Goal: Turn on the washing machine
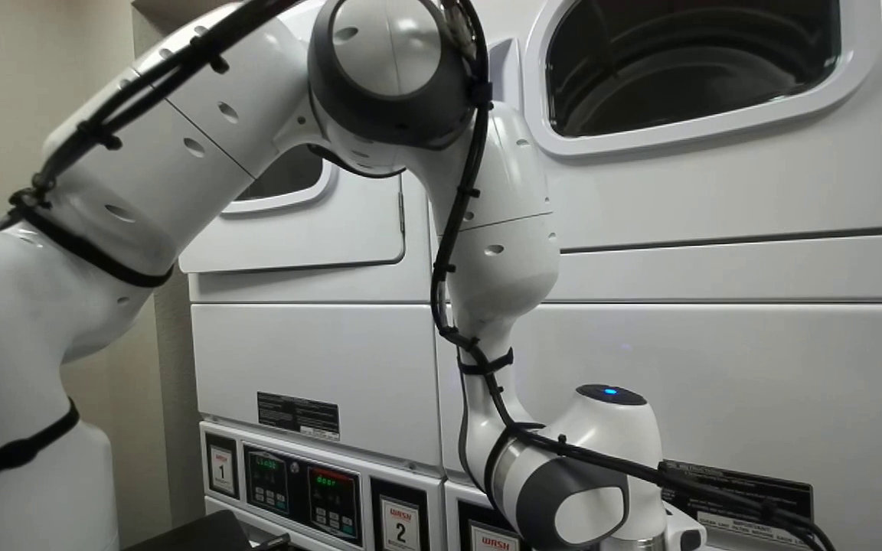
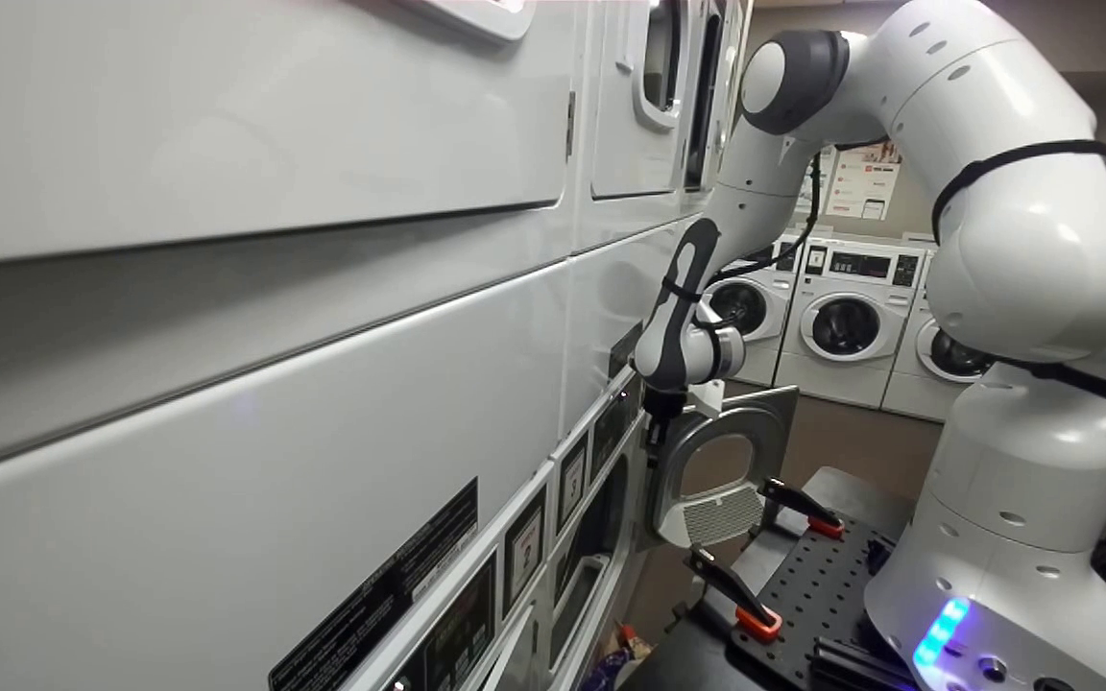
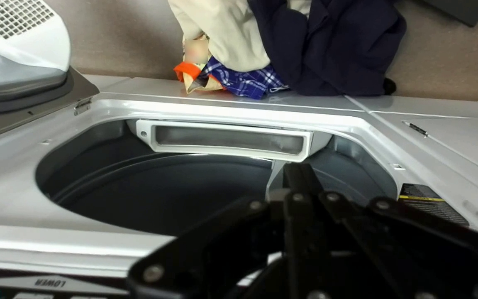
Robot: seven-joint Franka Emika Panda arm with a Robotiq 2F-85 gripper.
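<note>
The white washing machine (image 1: 755,367), flat-panelled, with a large rounded dark-glass door (image 1: 694,73), stands behind the white jointed arm (image 1: 502,252) in an exterior view; in the wrist view the black two-fingered gripper (image 3: 302,172) shows against an open dark-grey oval tub (image 3: 164,187), its fingers (image 3: 305,187) drawn narrowly together.

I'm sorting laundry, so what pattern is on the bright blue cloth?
The bright blue cloth is plaid, with white lines; it shows best in the wrist view.

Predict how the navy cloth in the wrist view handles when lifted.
The navy cloth would probably hang limp, given its soft folds. It may prove bulky, being bunched up, and could drag the plaid cloth beside it.
</note>
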